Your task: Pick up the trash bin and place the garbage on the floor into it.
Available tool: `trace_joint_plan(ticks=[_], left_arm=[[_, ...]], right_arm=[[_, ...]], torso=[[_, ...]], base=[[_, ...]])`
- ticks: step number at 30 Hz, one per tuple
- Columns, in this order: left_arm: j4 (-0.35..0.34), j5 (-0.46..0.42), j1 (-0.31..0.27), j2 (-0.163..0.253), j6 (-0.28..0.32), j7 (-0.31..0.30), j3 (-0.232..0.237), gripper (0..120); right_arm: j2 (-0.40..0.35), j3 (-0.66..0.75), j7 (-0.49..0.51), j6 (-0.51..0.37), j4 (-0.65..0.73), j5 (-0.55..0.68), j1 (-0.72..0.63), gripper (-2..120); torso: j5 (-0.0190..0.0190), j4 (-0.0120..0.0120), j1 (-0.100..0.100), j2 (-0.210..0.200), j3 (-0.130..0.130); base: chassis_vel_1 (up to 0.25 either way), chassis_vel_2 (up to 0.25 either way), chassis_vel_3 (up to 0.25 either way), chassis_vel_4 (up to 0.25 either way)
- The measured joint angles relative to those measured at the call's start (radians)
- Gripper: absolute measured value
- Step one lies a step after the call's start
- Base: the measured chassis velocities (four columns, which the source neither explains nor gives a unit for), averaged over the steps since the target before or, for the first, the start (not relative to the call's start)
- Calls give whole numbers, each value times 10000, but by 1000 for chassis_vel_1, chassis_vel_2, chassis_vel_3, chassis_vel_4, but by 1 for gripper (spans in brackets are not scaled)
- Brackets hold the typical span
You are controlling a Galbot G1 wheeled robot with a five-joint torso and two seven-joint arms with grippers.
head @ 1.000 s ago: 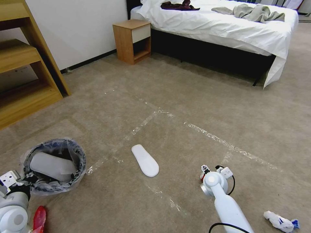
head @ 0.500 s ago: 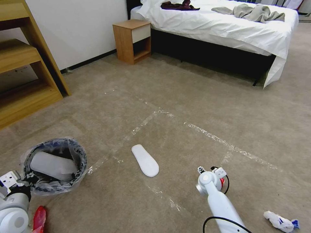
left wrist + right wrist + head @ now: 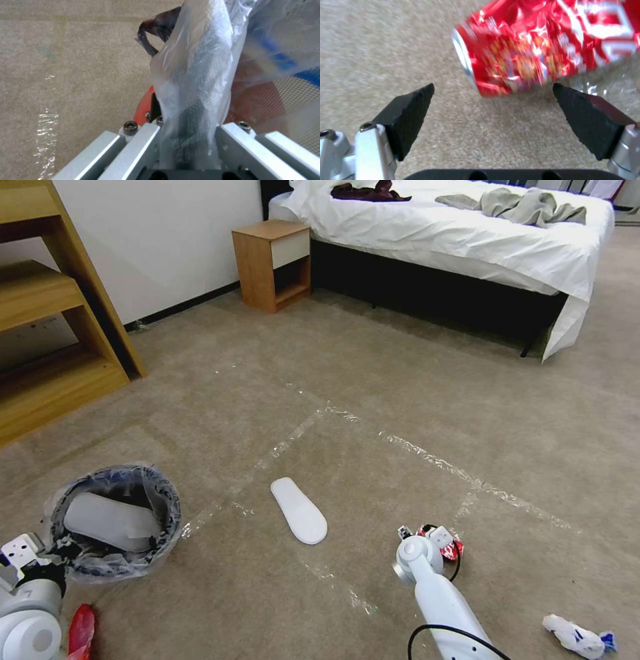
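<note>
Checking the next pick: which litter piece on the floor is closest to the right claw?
The crushed red drink can, just beyond the open right claw. The white slipper and tissue lie farther off.

The small round dark mesh bin lined with a clear blue-printed plastic bag (image 3: 113,523) sat at eight o'clock, a white flat slipper (image 3: 110,521) inside. Another white slipper (image 3: 299,510) lay flat at centre on the beige taped carpet (image 3: 373,380). A crushed red drink can (image 3: 533,47) lay at five o'clock; a white tissue wad (image 3: 577,637) farther out; a red wrapper (image 3: 81,630) at seven.
</note>
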Motion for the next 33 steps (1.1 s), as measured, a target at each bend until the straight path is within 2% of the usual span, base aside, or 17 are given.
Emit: trace_joint_plan(ticks=[11,33], left_arm=[[-52,7,9,-95,-31,14,55,0],[-21,262,161,-361,-183,146,88,0]], right_arm=[[-50,267,55,-93,553,107,-276,90],[418,886,-314,520,37,349,-229,90]], torso=[[0,-1,0,0,-1],[0,0,0,0,0]], base=[[0,0,0,0],[0,0,0,0]])
